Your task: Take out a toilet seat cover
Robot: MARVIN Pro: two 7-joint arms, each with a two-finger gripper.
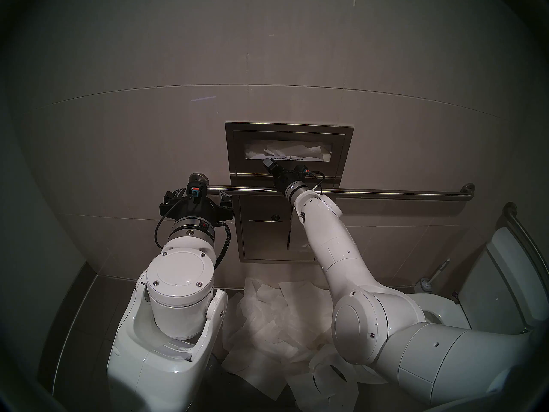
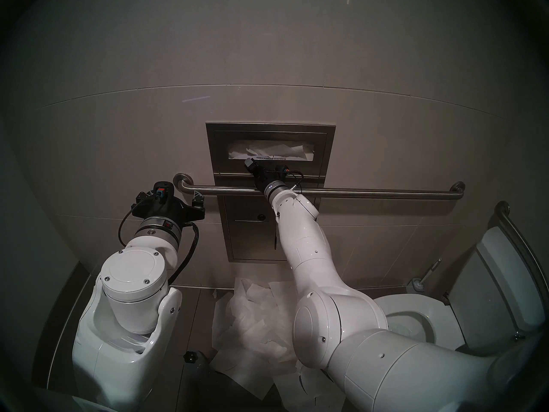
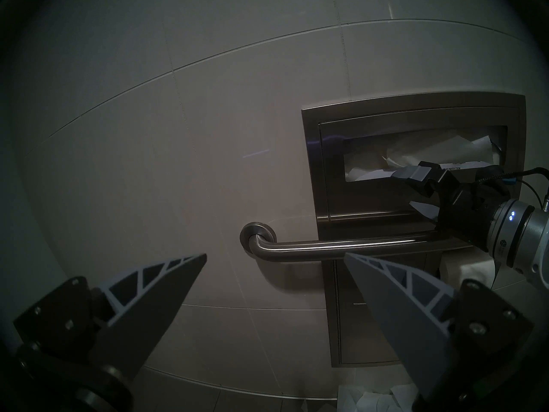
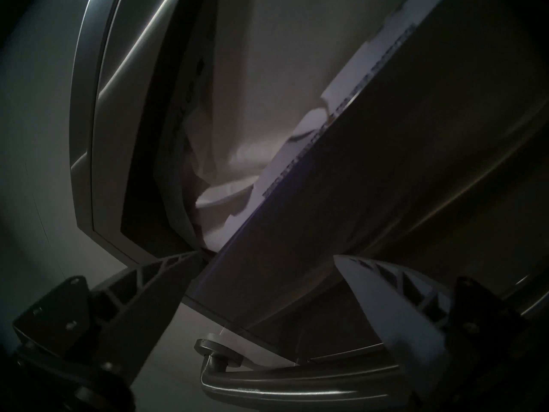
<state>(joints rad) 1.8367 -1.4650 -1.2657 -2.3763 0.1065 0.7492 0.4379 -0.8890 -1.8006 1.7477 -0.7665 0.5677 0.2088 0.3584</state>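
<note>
We see a tiled wall (image 1: 118, 129) ahead of both sets of fingers, and set into it a steel dispenser (image 1: 234, 152) whose upper slot holds crumpled seat covers (image 1: 297, 151). A grab bar (image 1: 386, 193) runs across the wall below that slot. Well to the right of our right fingers stands the toilet (image 1: 445, 310), lid up, with a brush (image 1: 430, 280) beside it.

On the floor (image 1: 86, 307), far below both sets of fingers, lies a heap of loose covers (image 1: 267, 313), thin white sheets, some showing the curved cut line.

Our right arm (image 1: 326, 239) reaches over the bar to the slot. Our right gripper (image 4: 267, 256) has its fingers spread in its own wrist view: the left fingertip (image 4: 184, 258) sits at the slot's lower corner, touching or nearly touching the paper there, the other fingertip (image 4: 356, 262) lies over the steel face below the slot. The white paper fills the slot just ahead of them. They pinch nothing that we can make out. From the left wrist, a white scrap (image 3: 423, 207) shows at the underside of the right fingers; whether it is paper we cannot tell.

Our left gripper (image 3: 274, 258) hangs back from the wall, fingers spread wide and empty, with the bar's left end (image 3: 258, 239) just ahead between them and the dispenser off to their right.
</note>
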